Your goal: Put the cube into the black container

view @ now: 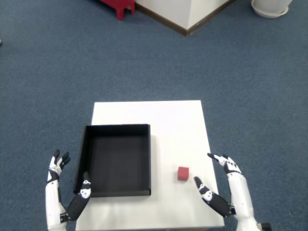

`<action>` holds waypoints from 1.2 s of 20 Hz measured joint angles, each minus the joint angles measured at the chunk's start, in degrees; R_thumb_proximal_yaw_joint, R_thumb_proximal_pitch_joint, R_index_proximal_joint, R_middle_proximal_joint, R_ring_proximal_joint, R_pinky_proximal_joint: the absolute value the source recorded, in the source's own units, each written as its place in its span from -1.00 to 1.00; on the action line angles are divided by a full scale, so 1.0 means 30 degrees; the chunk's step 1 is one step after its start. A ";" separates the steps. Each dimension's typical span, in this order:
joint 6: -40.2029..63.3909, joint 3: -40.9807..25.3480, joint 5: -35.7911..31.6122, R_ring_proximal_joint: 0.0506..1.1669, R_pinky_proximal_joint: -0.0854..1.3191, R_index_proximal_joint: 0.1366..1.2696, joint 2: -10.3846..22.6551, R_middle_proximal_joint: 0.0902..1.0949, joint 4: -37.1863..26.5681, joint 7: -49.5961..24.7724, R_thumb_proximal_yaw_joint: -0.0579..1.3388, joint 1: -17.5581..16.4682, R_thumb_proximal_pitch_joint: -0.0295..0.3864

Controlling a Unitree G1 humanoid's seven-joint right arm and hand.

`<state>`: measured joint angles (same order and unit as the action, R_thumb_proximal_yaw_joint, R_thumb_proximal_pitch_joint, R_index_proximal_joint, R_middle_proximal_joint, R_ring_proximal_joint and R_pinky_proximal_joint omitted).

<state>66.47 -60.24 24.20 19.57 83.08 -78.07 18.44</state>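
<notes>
A small red cube (183, 173) rests on the white table (178, 125), to the right of the black container (118, 160). The container is a shallow square tray with nothing inside it. My right hand (222, 185) hovers at the table's front right corner, just right of and slightly nearer than the cube, fingers spread and holding nothing. Its thumb (202, 187) points toward the cube but does not touch it. The left hand (65, 187) sits at the container's front left corner, fingers apart.
Blue carpet surrounds the small table. A red object (118, 7), a white wall base with brown trim (185, 17) and a white round base (270, 8) lie far off at the top.
</notes>
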 measured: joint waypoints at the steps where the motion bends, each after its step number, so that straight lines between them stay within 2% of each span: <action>1: -0.0811 -0.0536 0.0752 -0.59 -0.64 -0.54 0.0119 -0.51 -0.0272 -0.0777 -0.18 0.0264 -0.74; 5: -0.3482 -0.2128 0.3484 -0.62 -0.69 -0.51 0.0758 -0.55 -0.3301 -0.3711 -0.19 0.0543 -0.78; 9: -0.6069 -0.2163 0.4230 -0.65 -0.79 -0.49 0.2405 -0.60 -0.7375 -0.3981 -0.19 0.0208 -0.86; 13: -0.8943 -0.1997 0.4052 -0.72 -0.88 -0.47 0.4033 -0.67 -1.0939 -0.2316 -0.17 -0.1076 -0.88; 15: -1.0239 -0.1847 0.3766 -0.73 -0.89 -0.47 0.4548 -0.69 -1.2164 -0.1079 -0.17 -0.1325 -0.89; 20: -1.3824 -0.1134 0.2690 -0.75 -0.91 -0.45 0.5304 -0.73 -1.4434 0.1539 -0.19 -0.1914 -0.90; 24: -1.6101 -0.0672 0.2062 -0.77 -0.92 -0.45 0.5351 -0.76 -1.5371 0.2817 -0.21 -0.2186 -0.91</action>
<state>18.16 -62.25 30.38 35.62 36.97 -69.62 11.88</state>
